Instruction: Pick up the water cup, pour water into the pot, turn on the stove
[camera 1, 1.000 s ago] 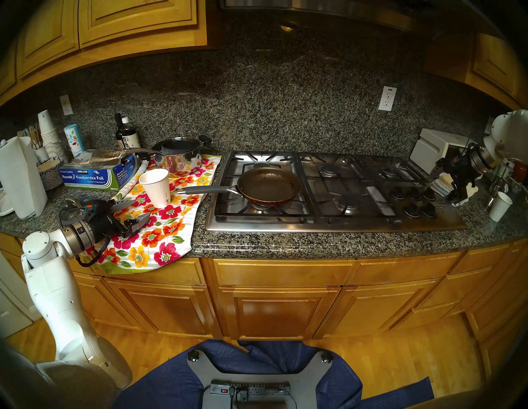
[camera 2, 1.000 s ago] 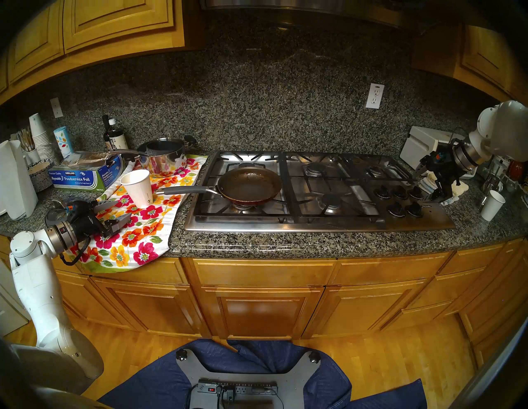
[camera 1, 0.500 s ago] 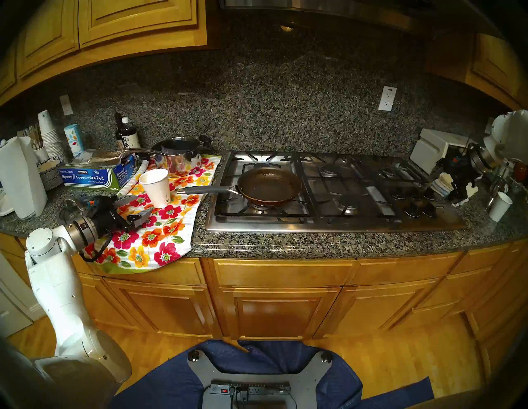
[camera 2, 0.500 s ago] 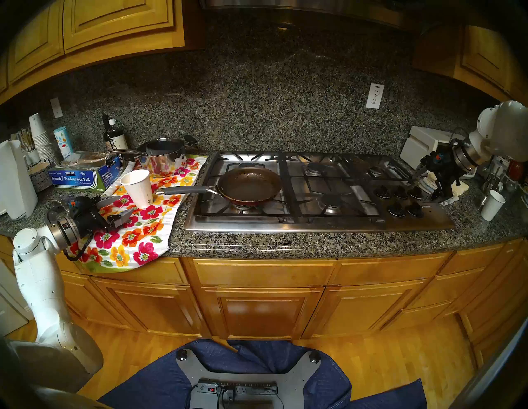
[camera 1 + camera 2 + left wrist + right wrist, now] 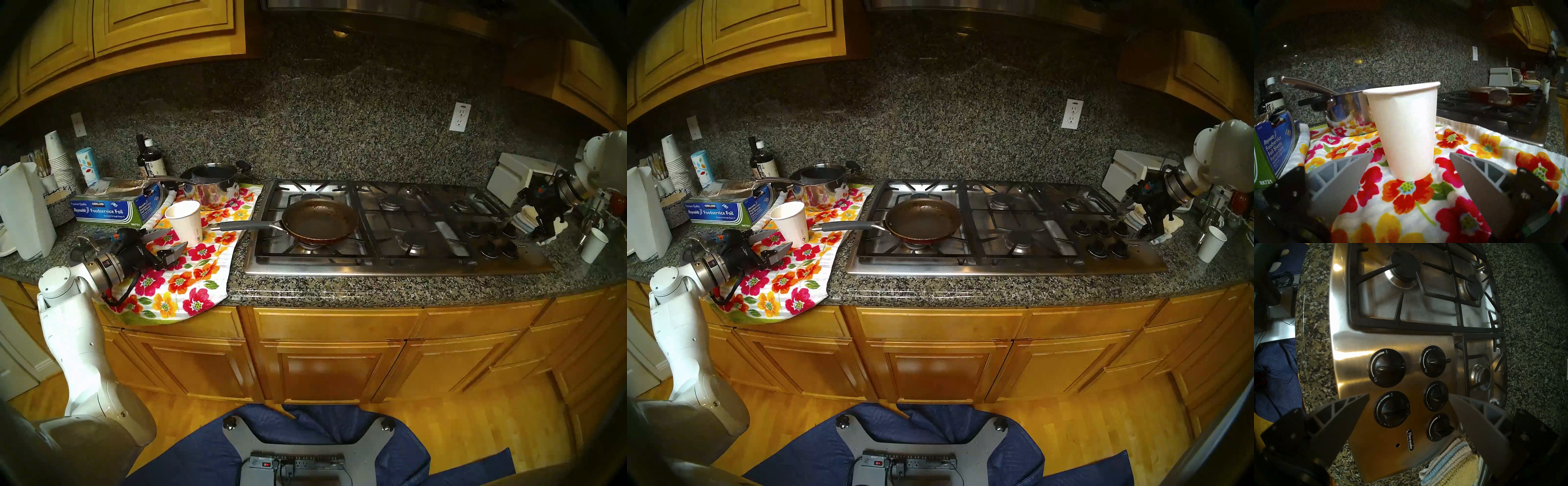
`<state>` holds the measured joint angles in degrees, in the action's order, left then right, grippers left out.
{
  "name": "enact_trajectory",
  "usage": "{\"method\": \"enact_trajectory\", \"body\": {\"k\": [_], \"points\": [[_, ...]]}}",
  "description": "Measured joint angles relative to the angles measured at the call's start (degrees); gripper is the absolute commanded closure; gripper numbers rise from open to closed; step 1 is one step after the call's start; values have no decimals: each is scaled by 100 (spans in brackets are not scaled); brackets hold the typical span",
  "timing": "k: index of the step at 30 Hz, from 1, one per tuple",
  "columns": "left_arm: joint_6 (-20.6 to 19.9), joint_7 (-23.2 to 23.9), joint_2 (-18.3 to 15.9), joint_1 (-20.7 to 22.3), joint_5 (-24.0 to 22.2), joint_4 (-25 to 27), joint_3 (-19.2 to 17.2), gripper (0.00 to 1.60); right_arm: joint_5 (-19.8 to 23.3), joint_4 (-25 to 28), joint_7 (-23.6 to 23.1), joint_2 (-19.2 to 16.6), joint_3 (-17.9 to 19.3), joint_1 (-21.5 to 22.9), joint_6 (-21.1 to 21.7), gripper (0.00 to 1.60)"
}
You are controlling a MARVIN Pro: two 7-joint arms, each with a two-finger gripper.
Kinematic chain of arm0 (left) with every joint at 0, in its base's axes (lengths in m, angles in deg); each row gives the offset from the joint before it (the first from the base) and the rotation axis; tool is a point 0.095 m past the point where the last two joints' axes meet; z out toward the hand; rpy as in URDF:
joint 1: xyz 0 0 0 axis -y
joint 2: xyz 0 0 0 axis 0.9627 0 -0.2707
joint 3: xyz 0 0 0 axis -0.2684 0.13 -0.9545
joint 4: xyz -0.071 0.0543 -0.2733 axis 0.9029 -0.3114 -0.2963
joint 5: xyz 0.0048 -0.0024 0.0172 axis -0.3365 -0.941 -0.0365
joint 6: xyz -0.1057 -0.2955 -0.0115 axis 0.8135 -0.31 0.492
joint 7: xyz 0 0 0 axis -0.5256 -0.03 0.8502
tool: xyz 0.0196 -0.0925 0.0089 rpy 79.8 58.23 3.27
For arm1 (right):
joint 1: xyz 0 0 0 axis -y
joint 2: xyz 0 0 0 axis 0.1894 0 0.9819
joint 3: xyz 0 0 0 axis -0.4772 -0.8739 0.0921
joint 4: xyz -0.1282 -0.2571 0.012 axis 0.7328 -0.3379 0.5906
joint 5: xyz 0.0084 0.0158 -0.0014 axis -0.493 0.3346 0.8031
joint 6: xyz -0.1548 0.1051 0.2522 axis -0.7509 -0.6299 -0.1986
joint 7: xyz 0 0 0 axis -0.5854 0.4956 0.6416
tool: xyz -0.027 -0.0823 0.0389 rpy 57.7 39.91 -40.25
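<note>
Five knobs (image 5: 1390, 392) in right-wrist and head views

Speckled granite backsplash (image 5: 305, 135), honey-wood cabinets (image 5: 332, 366), wood floor (image 5: 475, 434).

We see a matt white paper water cup (image 5: 1403, 129) on a floral woven cloth towel (image 5: 1423, 195). Stove (image 5: 1356, 348) is brushed, glossy stainless steel with matt black iron grates (image 5: 1423, 326). Counter (image 5: 373, 288) is polished speckled granite; cabinets (image 5: 332, 366) are varnished wood.
</note>
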<state>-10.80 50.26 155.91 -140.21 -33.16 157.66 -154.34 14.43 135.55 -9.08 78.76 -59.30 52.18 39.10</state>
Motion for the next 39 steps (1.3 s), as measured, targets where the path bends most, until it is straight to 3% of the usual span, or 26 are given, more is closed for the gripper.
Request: {"method": "enact_trajectory", "body": {"k": [39], "points": [[347,-213,-37,359,13,-472,371,0,3,0,0,0,-2,-2,0,0]]}}
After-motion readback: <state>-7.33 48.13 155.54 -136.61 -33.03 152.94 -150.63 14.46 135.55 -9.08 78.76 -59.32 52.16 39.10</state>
